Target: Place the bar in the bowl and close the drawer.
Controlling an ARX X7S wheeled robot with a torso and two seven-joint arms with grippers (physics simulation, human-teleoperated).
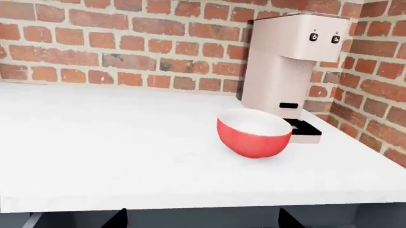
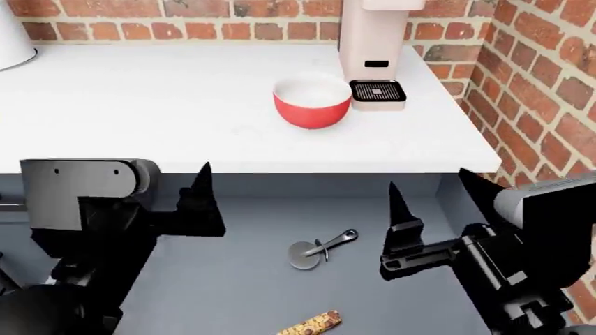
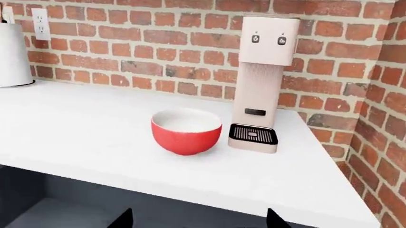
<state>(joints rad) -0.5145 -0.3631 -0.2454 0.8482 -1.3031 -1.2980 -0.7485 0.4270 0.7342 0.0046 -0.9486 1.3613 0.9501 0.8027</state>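
Note:
The red bowl [image 2: 312, 105], white inside, stands empty on the white counter [image 2: 139, 105] close to the coffee machine; it also shows in both wrist views [image 1: 254, 133] [image 3: 186, 130]. Below the counter the slate-grey drawer [image 2: 233, 286] is pulled open. The tan grainy bar [image 2: 312, 324] lies flat on the drawer's floor near its front. My left gripper [image 1: 201, 219] hovers open over the drawer's left side, holding nothing. My right gripper [image 2: 433, 199] is open and empty above the drawer's right side, beyond the bar. The drawer's handle is out of view.
A silver round-headed utensil with a silver-grey handle [image 2: 319, 251] lies in the drawer between the grippers. A pale coffee machine [image 2: 373, 42] stands at the counter's back right by the brick side wall [image 2: 540, 105]. A white container [image 3: 13, 52] sits at the far left.

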